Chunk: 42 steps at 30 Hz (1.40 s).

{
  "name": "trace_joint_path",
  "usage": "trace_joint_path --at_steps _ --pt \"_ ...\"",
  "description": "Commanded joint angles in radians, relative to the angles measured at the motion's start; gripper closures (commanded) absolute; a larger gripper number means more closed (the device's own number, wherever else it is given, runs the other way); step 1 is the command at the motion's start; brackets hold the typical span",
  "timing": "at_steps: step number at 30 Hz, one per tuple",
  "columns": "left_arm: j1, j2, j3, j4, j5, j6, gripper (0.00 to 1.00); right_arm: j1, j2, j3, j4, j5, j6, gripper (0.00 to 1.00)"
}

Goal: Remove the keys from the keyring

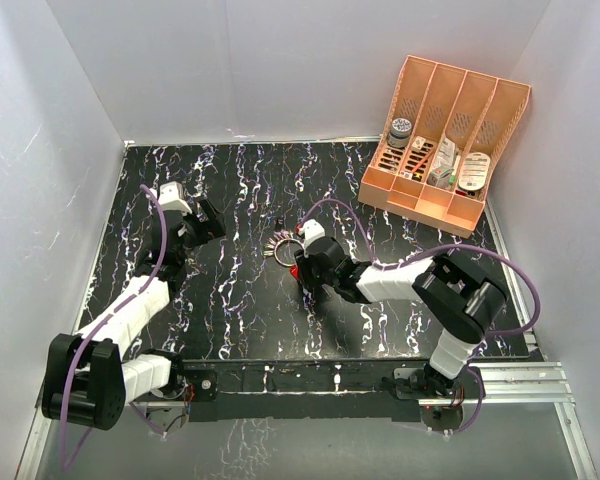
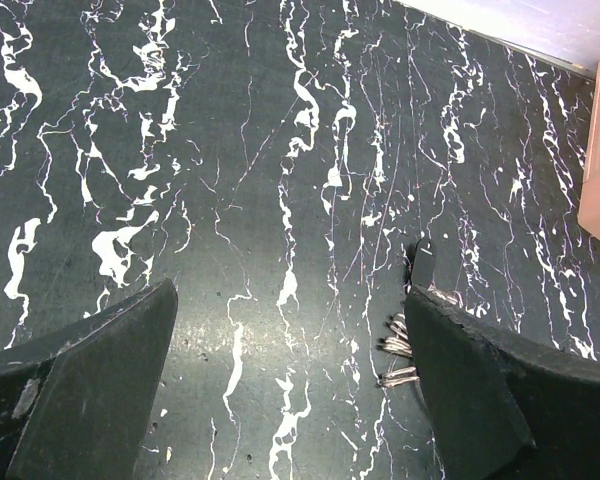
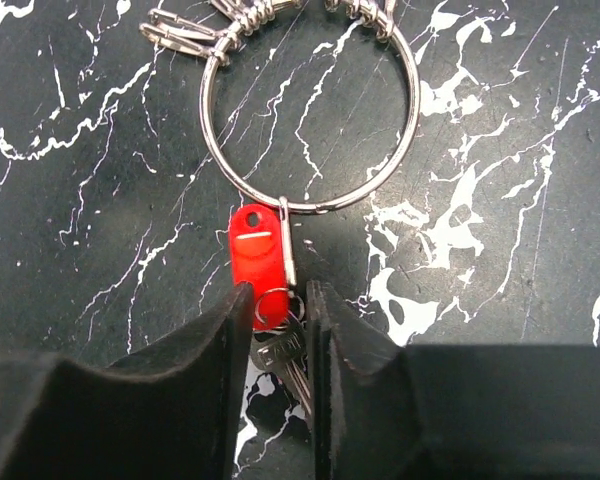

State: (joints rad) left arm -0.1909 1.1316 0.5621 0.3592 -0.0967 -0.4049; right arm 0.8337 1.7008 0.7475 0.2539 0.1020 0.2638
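Got an orange organiser [image 1: 445, 150] parked in the far right corner of the black marble table [image 1: 240, 310], well apart from both grippers. Found the right gripper [image 3: 280, 335] closing on the keys [image 3: 288, 372] and red tag [image 3: 254, 262], keyring [image 3: 310, 110] flat on the table just past its fingertips. Seeing the left gripper [image 2: 290, 290] spread wide, just left of the keyring.

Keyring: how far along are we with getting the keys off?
Done: nothing that shows; the keyring carries its clasps and the red tag. Under way: the right gripper is closing on the keys beside that tag. To do: work them off the ring, then any others. The left gripper hangs open, empty.
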Motion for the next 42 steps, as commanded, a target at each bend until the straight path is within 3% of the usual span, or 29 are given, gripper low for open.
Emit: trace_joint_path --at_steps 1,5,8,18,22,28,42 --pt "0.003 -0.003 0.002 0.008 -0.004 -0.006 0.05 0.002 0.034 0.038 -0.051 0.020 0.012 0.78" --pt "0.004 -0.006 0.002 0.011 -0.004 -0.005 0.05 0.002 0.072 0.072 -0.091 0.052 -0.001 1.00" --pt "0.003 -0.004 0.006 0.008 -0.005 -0.001 0.09 0.003 0.060 0.117 -0.157 0.113 -0.036 1.00" --pt "0.003 -0.037 0.016 0.043 0.045 0.019 0.56 0.004 -0.155 0.268 -0.357 0.225 -0.210 1.00" --pt "0.002 -0.043 0.022 0.090 0.170 0.052 0.66 0.004 -0.235 0.315 -0.393 0.194 -0.257 1.00" --pt "0.001 -0.046 0.053 0.153 0.389 0.068 0.59 0.004 -0.323 0.381 -0.481 0.139 -0.303 1.00" --pt "-0.039 0.022 0.181 0.306 0.914 0.069 0.64 0.004 -0.394 0.506 -0.743 -0.032 -0.345 1.00"
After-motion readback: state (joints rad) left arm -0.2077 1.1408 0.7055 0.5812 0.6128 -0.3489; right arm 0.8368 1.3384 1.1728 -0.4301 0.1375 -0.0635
